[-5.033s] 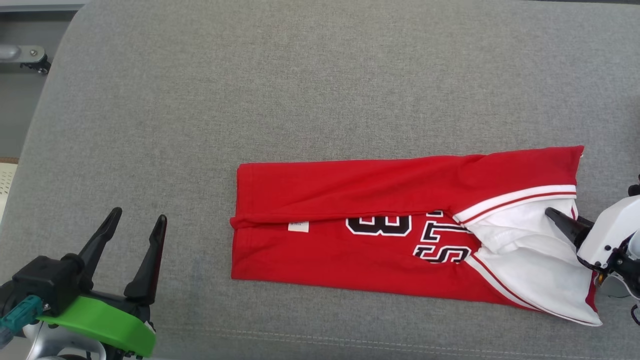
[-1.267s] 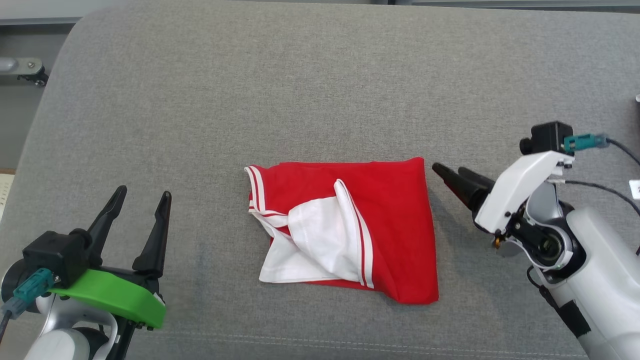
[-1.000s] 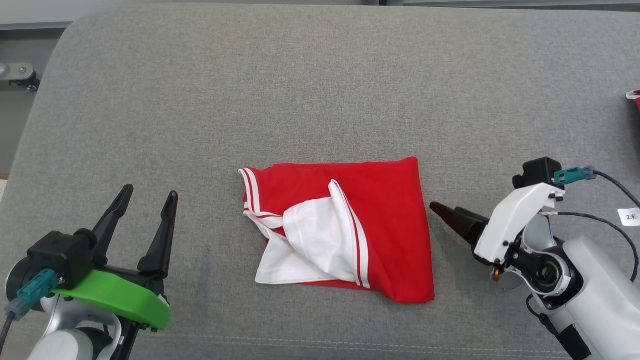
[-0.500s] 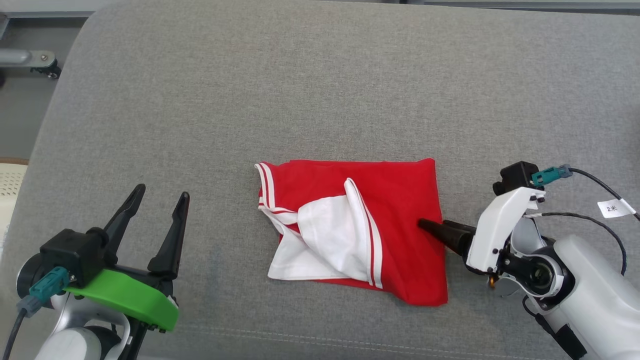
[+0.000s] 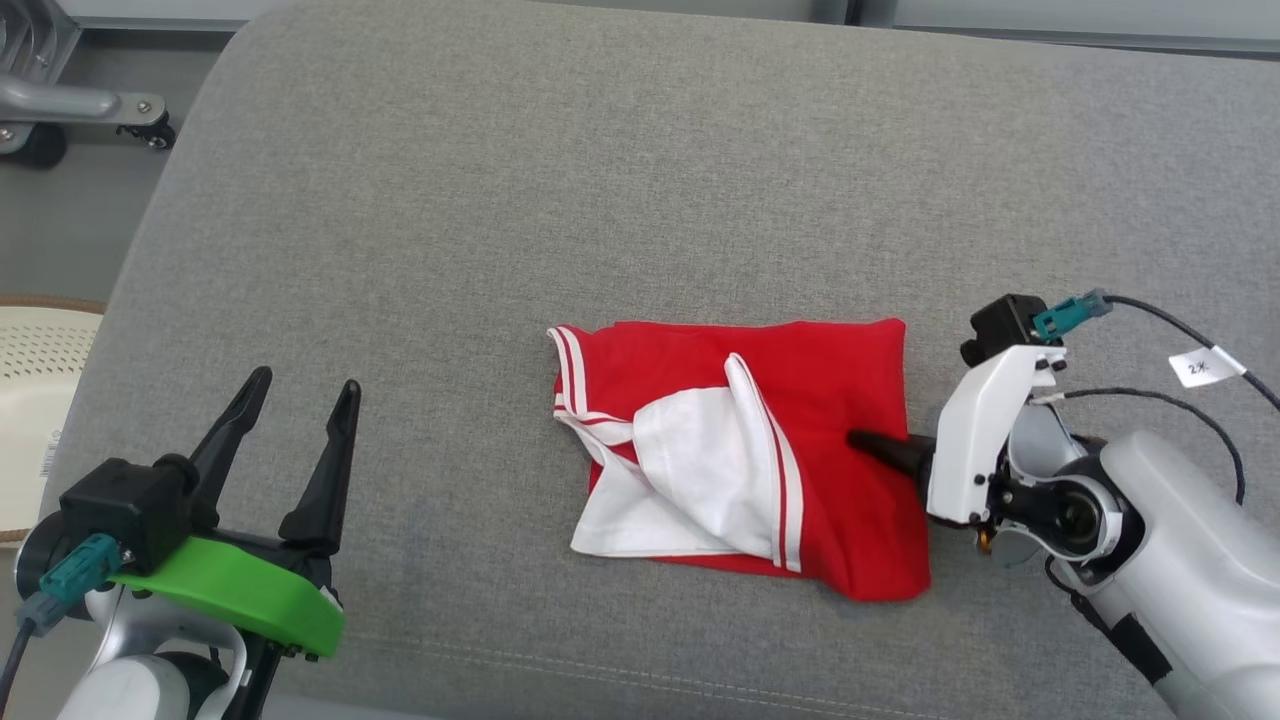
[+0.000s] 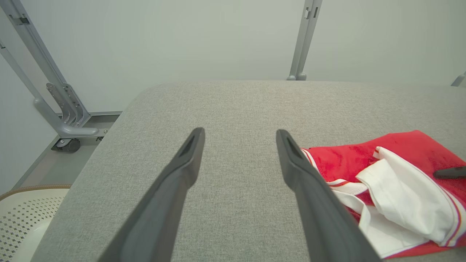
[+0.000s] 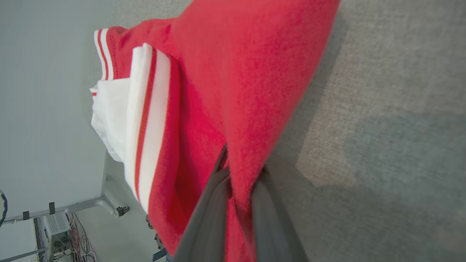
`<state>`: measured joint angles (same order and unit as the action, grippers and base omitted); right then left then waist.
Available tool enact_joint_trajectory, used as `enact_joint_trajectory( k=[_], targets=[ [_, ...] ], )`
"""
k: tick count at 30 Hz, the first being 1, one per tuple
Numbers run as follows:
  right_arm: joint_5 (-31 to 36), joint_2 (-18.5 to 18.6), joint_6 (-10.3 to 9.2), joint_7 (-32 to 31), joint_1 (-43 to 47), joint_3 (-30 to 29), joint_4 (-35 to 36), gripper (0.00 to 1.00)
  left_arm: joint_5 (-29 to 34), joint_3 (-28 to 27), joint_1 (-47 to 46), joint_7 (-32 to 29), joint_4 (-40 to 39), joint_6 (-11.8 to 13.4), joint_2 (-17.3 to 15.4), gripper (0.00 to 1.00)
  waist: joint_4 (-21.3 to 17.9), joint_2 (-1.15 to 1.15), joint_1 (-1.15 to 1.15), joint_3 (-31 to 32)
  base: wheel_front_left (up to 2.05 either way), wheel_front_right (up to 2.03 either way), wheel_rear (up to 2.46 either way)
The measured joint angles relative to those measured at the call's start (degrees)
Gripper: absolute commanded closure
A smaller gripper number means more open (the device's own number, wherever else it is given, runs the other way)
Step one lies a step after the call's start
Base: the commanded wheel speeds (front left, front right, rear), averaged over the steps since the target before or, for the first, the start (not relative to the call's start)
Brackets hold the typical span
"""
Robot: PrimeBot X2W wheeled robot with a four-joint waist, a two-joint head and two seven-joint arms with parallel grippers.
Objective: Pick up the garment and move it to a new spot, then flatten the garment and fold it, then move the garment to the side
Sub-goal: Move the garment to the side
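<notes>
The garment [image 5: 840,390], a red jersey with white striped trim, lies folded in a rough rectangle at the middle of the grey cushion [image 5: 600,200], its white parts on top at the left. My right gripper [image 5: 862,440] reaches in from the right over the garment's right edge. In the right wrist view its two fingers stand close together with the red cloth [image 7: 236,72] pinched between them, so the right gripper [image 7: 242,169] is shut on the garment. My left gripper [image 5: 305,385] hovers open at the lower left, well clear of the garment [image 6: 400,153], and nothing lies between the left gripper's [image 6: 238,134] fingers.
A white perforated basket [image 5: 30,400] stands off the cushion's left edge. A metal frame with a castor [image 5: 90,105] is on the floor at the far left. The cushion's front seam runs along the bottom, and the right arm's cable carries a white tag [image 5: 1200,367].
The long garment has been folded in half to a rectangle. In the last second my right gripper slid left onto its right edge and closed on the cloth. The camera shifted; the left arm stayed put.
</notes>
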<state>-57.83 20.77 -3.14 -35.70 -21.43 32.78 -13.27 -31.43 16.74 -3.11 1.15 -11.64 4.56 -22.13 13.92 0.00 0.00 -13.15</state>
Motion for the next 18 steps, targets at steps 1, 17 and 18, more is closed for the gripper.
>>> enact_joint_trajectory(
  k=[1, 17, 18],
  targets=[
    [0.05, 0.36, 0.10, -0.40, -0.69, 0.00, 0.25, 1.00, 0.00, -0.26, 0.16, 0.02, 0.01, 0.02, -0.01, 0.00, -0.15, 0.00, 0.00, 0.01, 0.00, 0.00, 0.00],
    [2.25, 6.03, 1.62, -5.42, -7.80, -0.52, 9.09, 1.00, -0.09, -1.54, 1.54, 0.94, 0.01, 0.23, -0.01, 0.00, -4.40, 0.00, 0.00, 0.93, 0.00, 0.00, 0.00],
    [2.25, 6.10, 1.62, -5.75, -7.82, -0.51, 9.42, 1.00, -0.12, -1.55, 1.75, 0.94, 0.01, 0.23, -0.01, 0.00, -4.77, 0.00, 0.00, 1.00, 0.00, 0.00, 0.00]
  ],
)
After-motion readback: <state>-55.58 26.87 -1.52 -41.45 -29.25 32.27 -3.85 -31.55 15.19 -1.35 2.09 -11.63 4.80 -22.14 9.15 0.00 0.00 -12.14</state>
